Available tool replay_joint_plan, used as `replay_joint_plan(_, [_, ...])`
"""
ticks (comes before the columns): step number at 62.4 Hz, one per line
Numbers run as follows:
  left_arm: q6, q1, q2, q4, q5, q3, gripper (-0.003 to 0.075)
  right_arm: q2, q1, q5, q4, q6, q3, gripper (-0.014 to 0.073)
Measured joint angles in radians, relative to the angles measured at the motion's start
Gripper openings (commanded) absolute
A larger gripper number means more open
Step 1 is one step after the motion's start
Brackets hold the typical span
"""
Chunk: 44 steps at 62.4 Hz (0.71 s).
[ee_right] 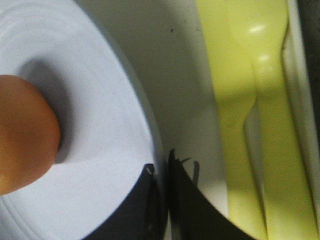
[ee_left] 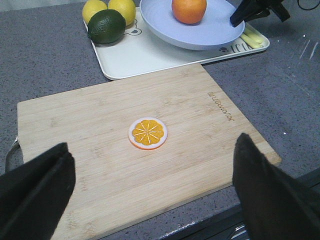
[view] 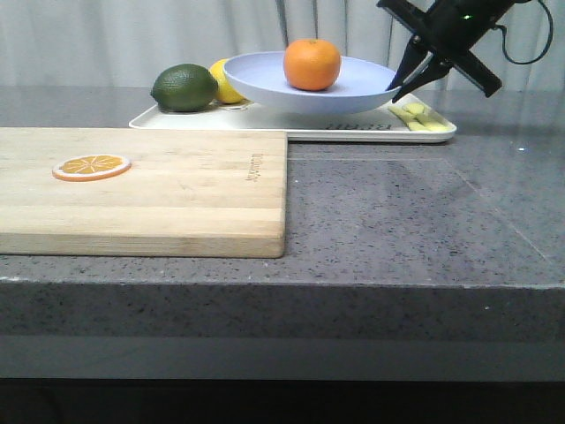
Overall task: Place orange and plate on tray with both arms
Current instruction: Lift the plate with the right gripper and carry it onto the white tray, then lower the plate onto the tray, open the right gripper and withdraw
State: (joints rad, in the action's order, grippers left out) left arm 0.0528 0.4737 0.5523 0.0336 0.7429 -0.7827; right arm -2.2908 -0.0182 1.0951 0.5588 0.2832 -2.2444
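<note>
Two hands: our right hand [view: 404, 81] pinches plate [view: 353, 88] rim over tray [view: 291, 128], orange [view: 312, 64] inside; left hand [ee_left: 150, 195] open above board. Placing step; next, prob. lower & let go.

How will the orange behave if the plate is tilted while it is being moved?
The orange is round and sits loose in the plate, so it would probably roll toward the lower side. The plate looks smooth and shallow, so its rim may not stop it.

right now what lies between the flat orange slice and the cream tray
Only bare wooden cutting board between the flat orange slice and cream tray, per left wrist view.
</note>
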Motion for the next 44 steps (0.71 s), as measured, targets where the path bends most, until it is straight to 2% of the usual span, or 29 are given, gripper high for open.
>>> replay_joint_plan(12, [0.0,0.0,0.0,0.0,0.0,0.0,0.062,-0.017,-0.009,0.023,-0.049,0.008,-0.023,-0.0067])
replay_joint_plan(29, [0.0,0.0,0.0,0.0,0.0,0.0,0.062,-0.017,-0.009,0.027,-0.051,0.01,-0.023,-0.0062])
replay_joint_plan(36, [0.0,0.0,0.0,0.0,0.0,0.0,0.062,-0.017,-0.009,0.027,-0.051,0.01,-0.023,-0.0007])
replay_joint_plan(44, [0.0,0.0,0.0,0.0,0.0,0.0,0.062,-0.017,-0.009,0.031,-0.051,0.012,-0.023,0.0132])
